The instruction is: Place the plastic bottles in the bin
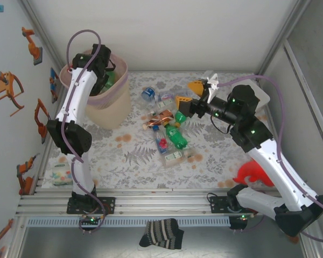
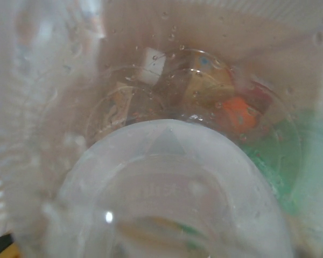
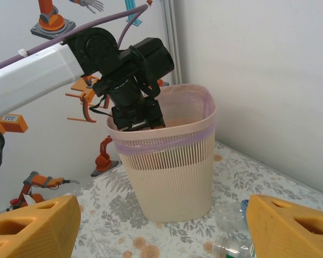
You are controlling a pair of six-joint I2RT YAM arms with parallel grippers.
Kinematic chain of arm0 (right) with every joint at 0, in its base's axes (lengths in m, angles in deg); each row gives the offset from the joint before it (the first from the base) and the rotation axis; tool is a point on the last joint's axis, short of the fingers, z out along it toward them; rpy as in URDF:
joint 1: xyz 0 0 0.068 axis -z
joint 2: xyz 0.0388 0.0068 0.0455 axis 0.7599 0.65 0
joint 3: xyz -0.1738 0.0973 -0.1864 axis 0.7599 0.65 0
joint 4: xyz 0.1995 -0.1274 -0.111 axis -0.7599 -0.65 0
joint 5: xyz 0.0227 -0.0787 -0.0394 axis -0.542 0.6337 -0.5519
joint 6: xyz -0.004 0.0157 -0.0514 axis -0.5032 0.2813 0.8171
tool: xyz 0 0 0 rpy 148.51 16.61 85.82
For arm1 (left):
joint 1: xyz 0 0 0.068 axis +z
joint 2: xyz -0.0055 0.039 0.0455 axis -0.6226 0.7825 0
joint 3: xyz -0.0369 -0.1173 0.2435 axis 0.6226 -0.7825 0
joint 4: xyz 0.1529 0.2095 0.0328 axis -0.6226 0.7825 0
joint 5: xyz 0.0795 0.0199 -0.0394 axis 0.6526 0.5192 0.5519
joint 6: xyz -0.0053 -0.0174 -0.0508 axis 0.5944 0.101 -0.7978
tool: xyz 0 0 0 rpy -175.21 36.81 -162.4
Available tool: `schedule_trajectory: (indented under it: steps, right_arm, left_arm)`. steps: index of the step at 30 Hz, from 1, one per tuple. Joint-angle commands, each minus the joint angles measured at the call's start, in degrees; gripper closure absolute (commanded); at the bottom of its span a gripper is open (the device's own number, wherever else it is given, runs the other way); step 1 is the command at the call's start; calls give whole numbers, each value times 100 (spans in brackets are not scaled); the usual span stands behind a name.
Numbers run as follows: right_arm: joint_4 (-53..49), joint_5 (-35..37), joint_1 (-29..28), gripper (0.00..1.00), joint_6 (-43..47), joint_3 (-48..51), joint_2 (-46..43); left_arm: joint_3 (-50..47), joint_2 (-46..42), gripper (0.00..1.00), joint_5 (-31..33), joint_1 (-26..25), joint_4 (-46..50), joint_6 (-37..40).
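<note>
- Top view: the left end effector (image 1: 103, 76) sits inside the mouth of the bin (image 1: 114, 107) at the far left, with its fingers hidden. The plastic bottles (image 1: 169, 131) lie heaped mid-bench (image 1: 129, 161). The right end effector (image 1: 189, 93) hangs over them, fingers apart.
- Left wrist: blurred. A clear bottle (image 2: 167, 188) looms close above other crushed ones in the bin. I cannot tell whether the fingers grip it.
- Right wrist: the orange fingers (image 3: 32, 226) are wide apart and empty, with the bin (image 3: 172, 177) beyond. The right finger hides part of a cut-off bottle (image 3: 231, 236).
</note>
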Motion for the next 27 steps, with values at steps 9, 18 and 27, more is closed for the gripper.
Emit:
schedule_trajectory:
  steps: [9,18,27]
  right_arm:
    - [-234,278,-26,20,203,22,-324]
    - [-358,511,-28,20,174,-26,-177]
    - [-596,670,-31,21,143,-145,57]
  left_arm:
    - [653,341,14,-367,143,201,-31]
    - [917,-87,11,-310,90,148,277]
    - [257,-716,17,-356,63,-529,1053]
